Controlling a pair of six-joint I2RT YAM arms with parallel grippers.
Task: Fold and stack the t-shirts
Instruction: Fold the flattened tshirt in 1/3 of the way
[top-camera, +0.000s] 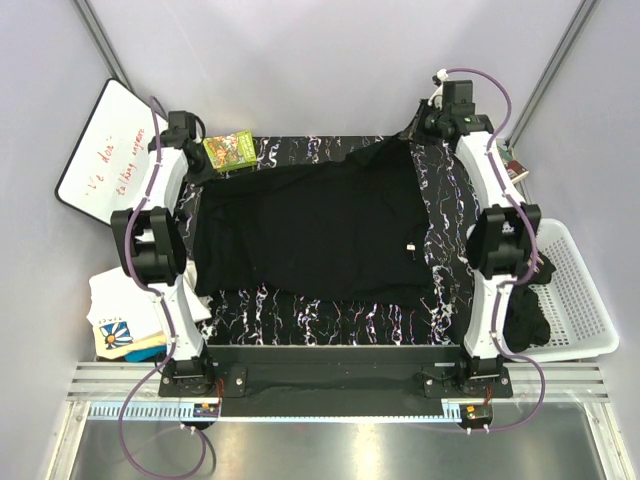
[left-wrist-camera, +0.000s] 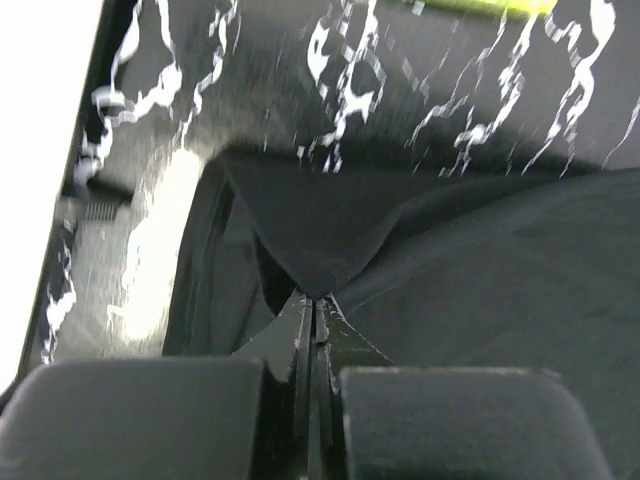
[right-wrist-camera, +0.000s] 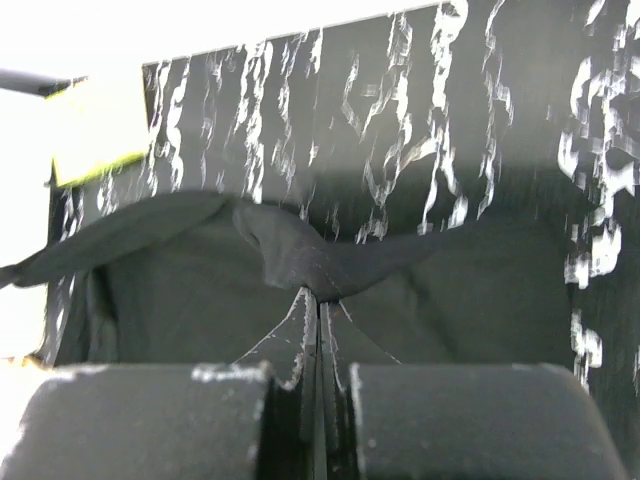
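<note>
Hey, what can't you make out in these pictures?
Top view: whiteboard writing, too small to read.
Top view: printed white t-shirt, partly behind the left arm.
Top view: dark cloth in basket, partly behind right arm.
Left wrist: black t-shirt, blurred, cut off by edges.

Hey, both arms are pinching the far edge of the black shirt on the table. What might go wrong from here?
1. The left fingers and right fingers each pinch only a small peak of the black t-shirt right at their tips, so the cloth may slip free in a pull.
2. The green box lies close beside the shirt's far-left corner, so lifting or dragging that corner could knock it.
</note>
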